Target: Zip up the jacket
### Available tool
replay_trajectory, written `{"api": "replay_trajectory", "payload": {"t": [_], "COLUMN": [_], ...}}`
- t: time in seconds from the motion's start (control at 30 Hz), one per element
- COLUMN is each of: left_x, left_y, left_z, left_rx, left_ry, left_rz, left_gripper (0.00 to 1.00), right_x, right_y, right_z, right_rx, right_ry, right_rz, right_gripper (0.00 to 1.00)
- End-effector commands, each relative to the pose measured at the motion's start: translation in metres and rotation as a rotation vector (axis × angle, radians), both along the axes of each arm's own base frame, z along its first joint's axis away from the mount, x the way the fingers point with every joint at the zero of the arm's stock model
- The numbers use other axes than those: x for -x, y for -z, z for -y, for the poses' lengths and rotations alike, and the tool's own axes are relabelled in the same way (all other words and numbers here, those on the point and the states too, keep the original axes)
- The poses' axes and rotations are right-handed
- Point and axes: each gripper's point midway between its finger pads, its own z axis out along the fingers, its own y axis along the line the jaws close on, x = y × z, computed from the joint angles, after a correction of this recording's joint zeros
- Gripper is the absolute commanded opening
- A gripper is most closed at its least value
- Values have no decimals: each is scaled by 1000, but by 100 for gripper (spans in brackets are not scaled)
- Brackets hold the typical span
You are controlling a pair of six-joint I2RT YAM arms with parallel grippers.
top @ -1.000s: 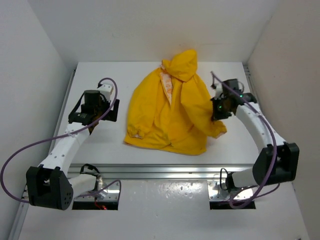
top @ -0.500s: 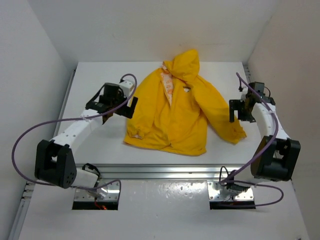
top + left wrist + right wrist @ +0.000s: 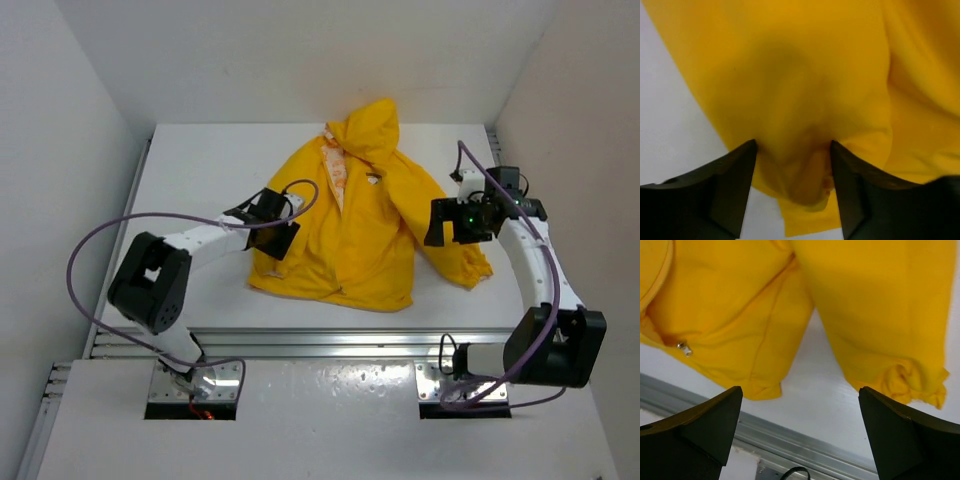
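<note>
The yellow jacket (image 3: 345, 225) lies spread on the white table, hood at the back, with a strip of patterned lining (image 3: 336, 178) showing along its open front. My left gripper (image 3: 276, 237) sits at the jacket's left edge. In the left wrist view it (image 3: 792, 145) is closing on a bunched fold of yellow fabric (image 3: 807, 175). My right gripper (image 3: 446, 222) hovers over the right sleeve (image 3: 455, 250), jaws wide open and empty (image 3: 800, 390). Below it are the gathered cuff (image 3: 917, 382) and a small metal zipper pull (image 3: 684, 347).
An aluminium rail (image 3: 320, 342) runs along the table's near edge, also seen under the right gripper as a rail (image 3: 805, 442). White walls close in the table on the left, back and right. Purple cables loop off both arms.
The right gripper let go of the right sleeve, which now lies spread to the right, and it stands open above it. The left arm swung right onto the jacket's left edge and its jaws narrowed on fabric.
</note>
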Motion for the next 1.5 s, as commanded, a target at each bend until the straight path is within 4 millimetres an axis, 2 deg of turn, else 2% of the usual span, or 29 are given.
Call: {"api": "replay_trajectory", "payload": {"t": [0.0,0.07,0.13,0.17,0.2,0.23,0.27,0.3,0.4,0.47,0.5,0.57,0.6,0.67,0.83,0.93,1.03,1.07,1.1,1.13,1.17,1.2,1.23,1.27,1.3,1.33,1.37,1.4,1.47], "left_x": [-6,-7,-15,-15,-17,-20,-20,-20,-23,-34,-42,-55,-59,-71,-87,-95,-104,-105,-104,-104,-103,-103,-102,-94,-88,-83,-69,-54,-16], "left_y": [10,11,5,5,2,-2,-2,-5,-25,-50,-66,-88,-104,-128,-169,-172,-143,-140,-134,-129,-124,-123,-129,-151,-149,-158,-170,-172,-158], "left_z": [-3,0,1,1,1,3,3,5,3,-4,-9,-31,-38,-59,-108,-138,-158,-171,-179,-189,-188,-192,-188,-182,-155,-141,-129,-84,-50], "left_rx": [-49,-58,-64,-64,-70,-65,-65,-59,-35,-6,-2,-12,-3,14,0,-26,-79,-137,-181,-212,-195,-166,-119,-78,15,55,45,120,128], "left_ry": [-51,-48,-44,-44,-33,-33,-33,-16,-12,-41,-57,-116,-129,-188,-323,-412,-481,-537,-571,-602,-588,-565,-523,-453,-310,-221,-76,130,357], "left_rz": [-20,-18,3,3,7,17,17,23,61,119,160,219,255,310,440,483,430,433,424,414,400,390,403,447,432,455,472,443,349], "left_gripper": [59,39,26,7,0,0,0,0,0,0,0,0,0,0,0,0,0,11,26,52,89,95,100,100,100,100,100,100,96], "right_x": [1,-4,-21,-25,-32,-44,-50,-62,-82,-93,-96,-107,-108,-117,-134,-140,-145,-141,-140,-135,-130,-127,-112,-112,-92,-83,-73,-49,-25], "right_y": [4,19,26,38,40,38,49,45,56,69,77,79,87,84,62,52,42,41,40,26,29,11,16,0,-12,-15,-42,-39,-53], "right_z": [-21,-16,-15,-14,-11,-14,-11,-9,-2,6,23,35,62,75,121,149,166,169,167,165,148,137,124,86,69,56,16,-3,-51], "right_rx": [-15,101,194,224,276,298,328,359,437,513,582,637,686,714,758,778,787,777,773,764,683,611,538,341,270,215,60,-9,-142], "right_ry": [-76,-72,-83,-82,-75,-85,-82,-66,-81,-106,-75,-70,-7,33,178,244,280,280,272,277,221,238,194,91,42,1,-124,-196,-361], "right_rz": [20,20,71,53,60,98,75,107,110,81,51,62,20,40,93,91,93,77,74,87,74,121,88,163,152,150,228,162,180], "right_gripper": [100,100,100,100,100,100,100,100,100,100,100,100,100,98,92,92,94,94,94,95,95,97,97,98,100,100,100,100,100]}}
